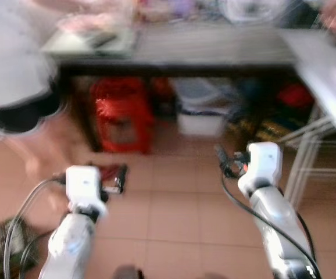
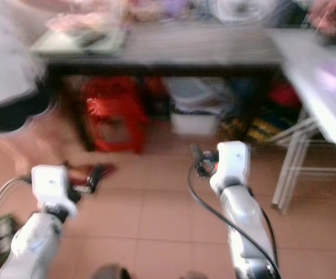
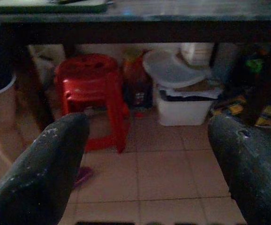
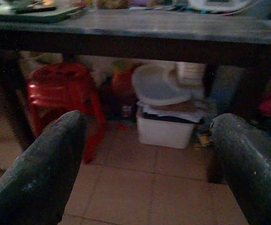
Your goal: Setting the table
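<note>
Grey table lies ahead, a red stool beneath; your left gripper and right gripper gape wide, empty. You're on approach; close in first.

1. Red plastic stool sits on the tiled floor, tucked under the long counter.
2. White bin right beside it, with a round pale lid lying tilted on top.
3. Person's leg at the left, blurry.
</note>
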`<state>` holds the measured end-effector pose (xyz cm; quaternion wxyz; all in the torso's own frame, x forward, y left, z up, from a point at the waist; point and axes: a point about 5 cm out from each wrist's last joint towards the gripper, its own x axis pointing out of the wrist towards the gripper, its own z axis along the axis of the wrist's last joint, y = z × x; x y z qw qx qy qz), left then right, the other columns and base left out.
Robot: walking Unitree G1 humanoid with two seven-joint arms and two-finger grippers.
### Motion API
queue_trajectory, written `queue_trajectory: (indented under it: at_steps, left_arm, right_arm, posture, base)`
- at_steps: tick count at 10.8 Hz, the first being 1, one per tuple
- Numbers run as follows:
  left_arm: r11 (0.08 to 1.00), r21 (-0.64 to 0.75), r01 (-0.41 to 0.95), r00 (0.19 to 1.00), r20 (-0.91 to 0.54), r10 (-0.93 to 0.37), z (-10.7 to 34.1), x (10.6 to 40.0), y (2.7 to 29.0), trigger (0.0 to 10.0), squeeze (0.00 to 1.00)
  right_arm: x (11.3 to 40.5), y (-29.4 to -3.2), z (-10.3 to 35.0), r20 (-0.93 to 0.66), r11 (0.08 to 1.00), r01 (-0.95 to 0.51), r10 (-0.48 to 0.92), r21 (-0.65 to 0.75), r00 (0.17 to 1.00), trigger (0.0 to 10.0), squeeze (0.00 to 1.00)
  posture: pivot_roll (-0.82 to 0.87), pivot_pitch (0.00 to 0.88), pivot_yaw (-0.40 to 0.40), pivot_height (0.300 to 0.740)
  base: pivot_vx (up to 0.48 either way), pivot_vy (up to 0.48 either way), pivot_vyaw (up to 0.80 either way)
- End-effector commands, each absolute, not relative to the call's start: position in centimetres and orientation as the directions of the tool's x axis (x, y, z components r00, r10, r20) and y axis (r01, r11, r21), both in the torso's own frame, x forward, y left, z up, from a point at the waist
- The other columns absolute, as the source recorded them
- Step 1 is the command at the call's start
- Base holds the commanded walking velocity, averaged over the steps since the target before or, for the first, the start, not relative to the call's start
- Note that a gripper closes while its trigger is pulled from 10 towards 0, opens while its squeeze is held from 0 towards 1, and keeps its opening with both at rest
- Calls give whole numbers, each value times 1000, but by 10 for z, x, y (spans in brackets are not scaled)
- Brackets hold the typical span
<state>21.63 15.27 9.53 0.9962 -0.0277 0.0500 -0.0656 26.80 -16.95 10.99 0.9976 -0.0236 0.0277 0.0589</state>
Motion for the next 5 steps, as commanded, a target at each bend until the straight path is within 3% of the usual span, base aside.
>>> queue_trajectory:
  at_steps: [1, 4, 5]
  left_arm:
    - [988, -71, 137, 986, -87, -143, 97, 215, 149, 10000, 0]
    - [989, -67, 129, 986, -94, -135, 97, 215, 150, 10000, 0]
    - [989, -64, 131, 986, -93, -137, 97, 215, 150, 10000, 0]
  right_arm:
    - [268, -174, 114, -44, 993, -107, 104, -56, 994, 10000, 0]
    - [270, -172, 117, -28, 990, -126, 125, -64, 992, 10000, 0]
    - [270, -172, 116, -28, 991, -119, 117, -57, 993, 10000, 0]
  posture:
    - [28, 71, 45, 740]
    - [29, 77, 43, 740]
    - [29, 77, 44, 740]
  base:
    - [240, -412, 0]
    - [0, -424, 0]
    - [274, -394, 0]
